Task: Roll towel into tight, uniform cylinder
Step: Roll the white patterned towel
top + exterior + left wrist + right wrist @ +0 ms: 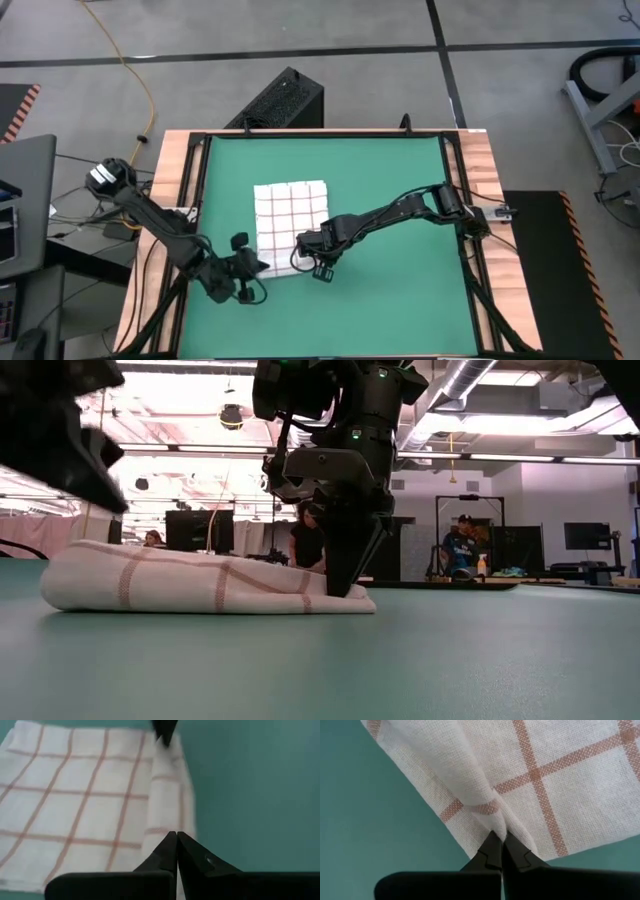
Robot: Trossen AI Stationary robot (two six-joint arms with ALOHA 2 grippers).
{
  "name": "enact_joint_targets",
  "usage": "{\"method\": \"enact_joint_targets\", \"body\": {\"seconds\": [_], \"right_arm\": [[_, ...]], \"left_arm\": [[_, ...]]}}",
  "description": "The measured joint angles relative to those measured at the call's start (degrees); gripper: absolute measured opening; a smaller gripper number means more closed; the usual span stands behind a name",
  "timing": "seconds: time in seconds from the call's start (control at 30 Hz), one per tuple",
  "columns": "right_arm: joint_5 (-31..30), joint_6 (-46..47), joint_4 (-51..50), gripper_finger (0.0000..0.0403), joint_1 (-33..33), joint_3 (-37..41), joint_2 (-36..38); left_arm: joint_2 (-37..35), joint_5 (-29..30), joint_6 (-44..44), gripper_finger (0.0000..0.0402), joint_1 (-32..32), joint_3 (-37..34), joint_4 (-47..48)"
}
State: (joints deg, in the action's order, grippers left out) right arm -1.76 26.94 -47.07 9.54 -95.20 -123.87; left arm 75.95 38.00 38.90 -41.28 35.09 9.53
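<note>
- While lying on the green mat (390, 200), the towel (290, 215) is being pinched along its near rolled edge by the closed right gripper (318, 262).
- Closed on nothing, the left gripper (262, 264) is hovering at that edge.
- People are sitting in the room behind.

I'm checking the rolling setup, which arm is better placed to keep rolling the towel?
Probably the right arm: the right gripper is shut on the towel at the rolled edge's right end, the left gripper shut on nothing, hovering near its left end.

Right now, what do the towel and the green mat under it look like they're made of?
The towel: thin woven cloth, probably cotton, matte white with red-brown grid lines; the weave shows in the right wrist view, and it folds softly at its rolled edge. The green mat: smooth, flat, matte, probably rubber or vinyl; the exact material cannot be told.
</note>
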Motion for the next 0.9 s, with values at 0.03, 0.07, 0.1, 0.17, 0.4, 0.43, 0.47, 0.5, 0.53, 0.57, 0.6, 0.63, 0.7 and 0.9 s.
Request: {"method": "enact_joint_targets", "body": {"seconds": [0.03, 0.07, 0.1, 0.17, 0.4, 0.43, 0.47, 0.5, 0.53, 0.57, 0.6, 0.63, 0.7, 0.9], "right_arm": [[0.0, 0.0, 0.0, 0.0008, 0.0, 0.0, 0.0], [0.1, 0.0, 0.0, 0.0008, 0.0, 0.0, 0.0], [0.1, 0.0, 0.0, 0.0008, 0.0, 0.0, 0.0], [0.1, 0.0, 0.0, 0.0008, 0.0, 0.0, 0.0], [0.0, 0.0, 0.0, 0.0009, 0.0, 0.0, 0.0], [-0.2, -0.1, 0.0, 0.0011, 0.0, 0.0, 0.0], [-0.3, -0.4, 0.0, 0.0014, 0.0, 0.0, 0.0], [-0.4, -0.9, 0.0, 0.0019, 0.0, 0.0, 0.0], [-0.5, -1.5, 0.0, 0.0024, 0.0, 0.0, 0.0], [-0.5, -1.8, -0.1, 0.0031, 0.0, 0.0, 0.0], [-0.6, -1.8, -0.2, 0.0038, 0.0, 0.0, 0.0], [-0.7, -1.8, -0.2, 0.0045, 0.0, 0.0, 0.0], [-0.9, -1.9, -0.3, 0.0059, 0.0, 0.0, 0.2], [-1.0, -3.8, -2.3, 0.0102, 0.2, 0.1, 2.1]], "left_arm": [[1.3, 0.1, 0.0, 0.0000, 0.3, 0.0, 0.2], [2.6, -0.1, -0.1, 0.0000, 0.6, -0.2, 0.1], [4.0, -0.3, 0.1, 0.0000, 1.1, -0.4, 0.1], [6.2, -0.2, 1.9, 0.0000, 1.5, -0.8, 0.4], [12.3, -2.1, 7.4, 0.0000, 1.9, -1.5, -0.9], [13.1, -2.5, 7.5, 0.0000, 1.8, -1.5, -1.7], [13.8, -2.8, 7.5, 0.0000, 1.8, -1.5, -2.7], [14.3, -2.8, 7.4, 0.0000, 1.7, -1.5, -3.7], [14.8, -2.7, 7.4, 0.0000, 1.6, -1.5, -4.5], [15.1, -2.7, 7.6, 0.0000, 1.6, -1.5, -5.0], [15.3, -2.6, 7.9, 0.0000, 1.5, -1.5, -5.0], [15.5, -2.6, 8.3, 0.0000, 1.6, -1.5, -4.9], [15.5, -2.6, 9.0, 0.0000, 1.6, -1.5, -4.3], [15.6, -2.7, 11.4, 0.0000, 1.6, -1.5, -2.1]]}}
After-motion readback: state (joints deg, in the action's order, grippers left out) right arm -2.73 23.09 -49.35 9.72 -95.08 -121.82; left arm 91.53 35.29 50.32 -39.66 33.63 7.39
